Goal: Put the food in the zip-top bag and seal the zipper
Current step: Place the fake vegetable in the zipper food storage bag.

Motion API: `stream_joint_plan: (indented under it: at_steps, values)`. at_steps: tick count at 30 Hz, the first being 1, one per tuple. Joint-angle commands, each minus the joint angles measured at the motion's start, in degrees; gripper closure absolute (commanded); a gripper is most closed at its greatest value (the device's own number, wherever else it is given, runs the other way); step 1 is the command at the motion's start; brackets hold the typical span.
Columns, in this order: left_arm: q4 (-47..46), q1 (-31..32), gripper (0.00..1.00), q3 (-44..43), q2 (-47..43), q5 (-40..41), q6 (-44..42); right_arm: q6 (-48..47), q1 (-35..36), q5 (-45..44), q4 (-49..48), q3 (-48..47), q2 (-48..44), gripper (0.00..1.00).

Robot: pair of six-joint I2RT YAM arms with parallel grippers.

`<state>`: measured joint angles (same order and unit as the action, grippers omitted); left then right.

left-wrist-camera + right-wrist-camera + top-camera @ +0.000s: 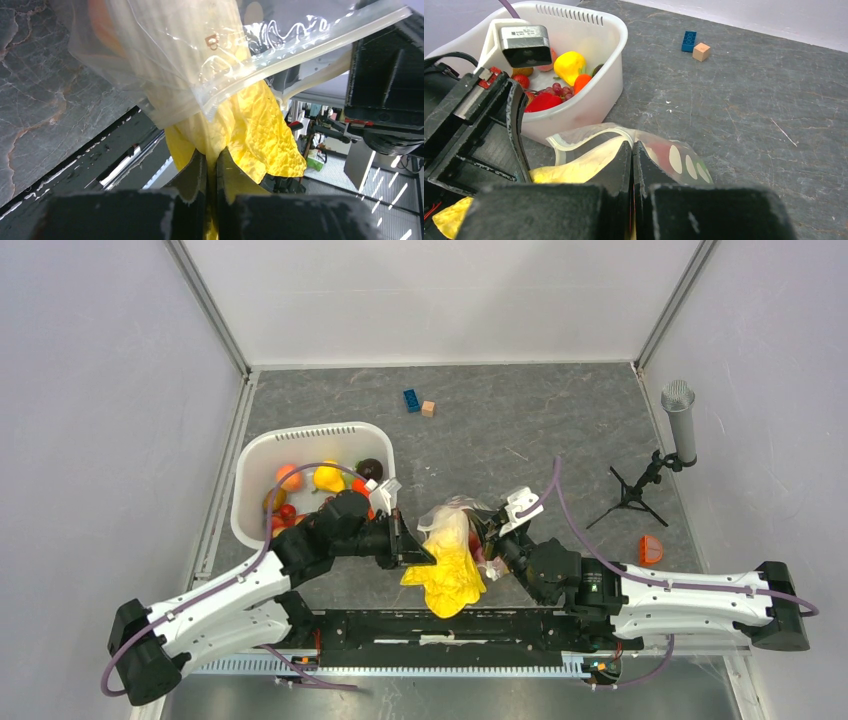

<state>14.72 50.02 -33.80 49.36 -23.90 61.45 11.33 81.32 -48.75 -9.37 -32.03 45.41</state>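
Starting at the left, we see the white plastic basket [310, 430] with other small toy fruits and vegetables [569, 65] inside. Our left gripper [211, 160] is pinched narrow on the large crinkled yellow piece [260, 130]. Its upper end sits inside the dotted transparent zip-top bag [165, 55], and its long axis runs out of the mouth toward our bases. Our right gripper [632, 150], fingers together, grips the bag's rim on the right. We judge the piece must go deeper, away from us.

Crinkled yellow piece [447, 578], clear zip-top bag [680, 160] with white oval dots, white basket [310, 430] holding red, orange and yellow food [569, 65], perhaps purple grapes [560, 90], blue brick [411, 400], tan cube [428, 408], grey veined table [540, 440]
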Motion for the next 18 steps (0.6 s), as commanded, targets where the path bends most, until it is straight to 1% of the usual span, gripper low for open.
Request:
stream_joint_plan:
  at_steps: [1,6,10,18]
  values:
    - [-6.23,0.34,0.98,-3.45,-2.45,2.82,4.95,0.75,-0.02,-0.79,-2.18,-0.43,0.23,0.99]
    - [-9.49,0.23,0.98,-5.52,-3.49,10.75,10.22,0.39,0.02,2.94,-2.38,0.3,0.24,0.99]
    - [-6.82,0.21,0.98,-7.42,-4.48,18.85,11.5,-0.25,-0.02,7.02,-1.88,0.48,-0.68,0.99]
    - [-8.83,0.25,0.98,-7.88,-2.82,28.76,13.74,-1.07,-0.02,15.08,-2.64,-1.52,-0.38,0.98]
